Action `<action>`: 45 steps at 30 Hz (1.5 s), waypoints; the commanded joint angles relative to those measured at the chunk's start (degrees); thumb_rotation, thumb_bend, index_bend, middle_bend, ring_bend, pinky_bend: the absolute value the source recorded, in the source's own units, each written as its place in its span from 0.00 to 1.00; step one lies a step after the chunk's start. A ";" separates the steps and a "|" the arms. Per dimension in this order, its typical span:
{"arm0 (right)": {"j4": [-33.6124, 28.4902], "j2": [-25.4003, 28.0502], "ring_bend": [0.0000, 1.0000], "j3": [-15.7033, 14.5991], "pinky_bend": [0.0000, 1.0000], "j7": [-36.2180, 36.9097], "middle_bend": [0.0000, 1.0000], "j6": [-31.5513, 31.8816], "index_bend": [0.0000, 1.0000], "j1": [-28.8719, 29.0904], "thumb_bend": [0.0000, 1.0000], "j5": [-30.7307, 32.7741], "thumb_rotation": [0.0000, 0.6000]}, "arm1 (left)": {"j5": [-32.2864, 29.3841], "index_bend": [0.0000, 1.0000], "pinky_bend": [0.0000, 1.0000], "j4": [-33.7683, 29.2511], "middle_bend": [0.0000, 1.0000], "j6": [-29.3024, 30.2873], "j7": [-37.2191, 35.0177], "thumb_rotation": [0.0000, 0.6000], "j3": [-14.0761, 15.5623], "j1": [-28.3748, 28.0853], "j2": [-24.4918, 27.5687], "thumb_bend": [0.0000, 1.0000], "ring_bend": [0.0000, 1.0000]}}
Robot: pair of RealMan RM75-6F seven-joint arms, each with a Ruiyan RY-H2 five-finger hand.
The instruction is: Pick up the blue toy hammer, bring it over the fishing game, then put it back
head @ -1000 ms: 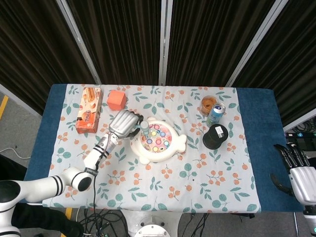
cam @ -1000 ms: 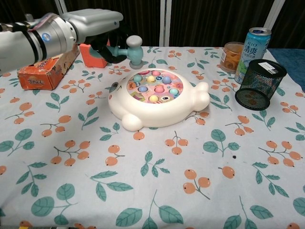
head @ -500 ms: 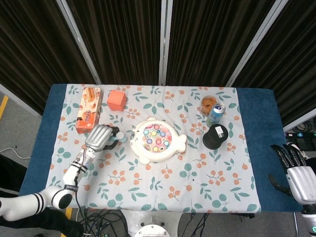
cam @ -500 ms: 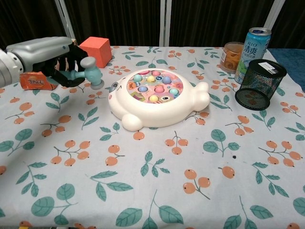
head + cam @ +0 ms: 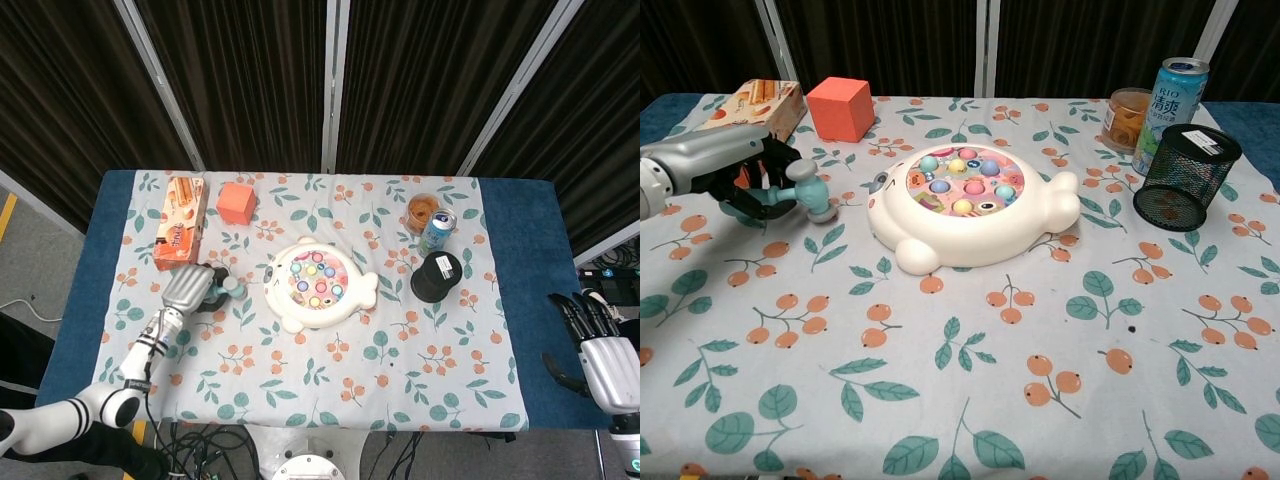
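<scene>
My left hand (image 5: 186, 288) (image 5: 732, 172) grips the blue toy hammer (image 5: 229, 289) (image 5: 809, 191) by its handle, low over the tablecloth to the left of the fishing game. The hammer's head points toward the game and sits close to the cloth; whether it touches the cloth I cannot tell. The white fish-shaped fishing game (image 5: 318, 283) (image 5: 970, 206) lies in the middle of the table, with coloured knobs in its round top. My right hand (image 5: 604, 352) hangs off the table's right edge with its fingers apart, holding nothing.
An orange snack box (image 5: 180, 222) (image 5: 755, 101) and an orange cube (image 5: 237, 202) (image 5: 840, 108) stand at the back left. A black mesh cup (image 5: 436, 276) (image 5: 1185, 176), a drink can (image 5: 436, 231) (image 5: 1172, 100) and a small jar (image 5: 422, 211) (image 5: 1127, 118) stand at the right.
My left hand has carried the hammer from above the game's left edge back leftward and down toward the cloth. The right hand has barely moved.
</scene>
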 commanded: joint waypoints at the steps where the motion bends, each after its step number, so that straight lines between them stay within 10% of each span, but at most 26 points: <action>1: -0.02 -0.01 0.00 0.00 0.00 -0.01 0.12 -0.04 0.00 0.02 0.26 0.01 1.00 | 0.74 0.50 0.45 0.24 0.50 0.05 -0.52 1.00 0.23 0.43 -0.04 0.40 0.39; 26: 0.14 -0.08 0.00 -0.06 0.00 0.06 0.12 0.88 0.00 -0.41 0.26 -0.34 1.00 | 2.60 0.25 0.39 -4.35 0.33 0.76 0.35 1.00 -0.30 2.60 2.68 0.26 0.23; 36: 0.31 0.43 0.00 0.23 0.00 1.49 0.12 1.24 0.00 -0.46 0.26 -0.10 1.00 | 5.83 0.28 0.36 -17.40 0.34 20.06 -0.75 1.00 -3.47 11.94 16.99 0.23 0.23; 45: 3.24 -0.83 0.00 1.64 0.00 4.37 0.07 -0.46 0.00 0.96 0.26 1.92 1.00 | 4.19 0.17 0.08 -21.08 0.16 30.66 5.25 1.00 0.24 23.84 27.45 0.22 0.04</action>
